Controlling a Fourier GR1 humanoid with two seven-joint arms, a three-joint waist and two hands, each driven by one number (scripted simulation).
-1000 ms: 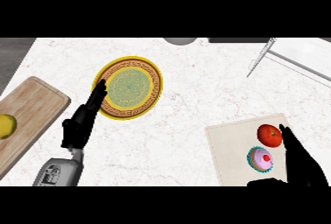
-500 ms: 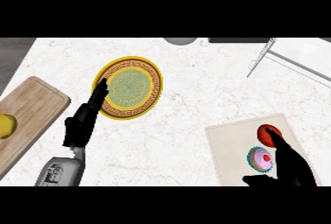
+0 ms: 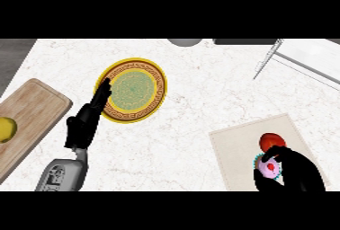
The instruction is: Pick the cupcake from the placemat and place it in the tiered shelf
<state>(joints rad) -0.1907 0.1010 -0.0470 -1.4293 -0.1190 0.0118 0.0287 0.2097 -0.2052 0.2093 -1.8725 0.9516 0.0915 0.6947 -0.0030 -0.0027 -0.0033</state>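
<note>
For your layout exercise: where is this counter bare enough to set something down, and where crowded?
Bare counter lies between plate and placemat. Crowded: the placemat's right part, where the right hand curls round the cupcake beside a red fruit.

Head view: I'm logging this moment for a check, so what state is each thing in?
cupcake: upright on the placemat, partly hidden.
right hand: fingers curled round the cupcake.
left hand: open, fingers straight, beside the plate.
red fruit: on the placemat, beside the cupcake.
yellow fruit: on the wooden board, cut off by the edge.
tiered shelf: only part shows.
</note>
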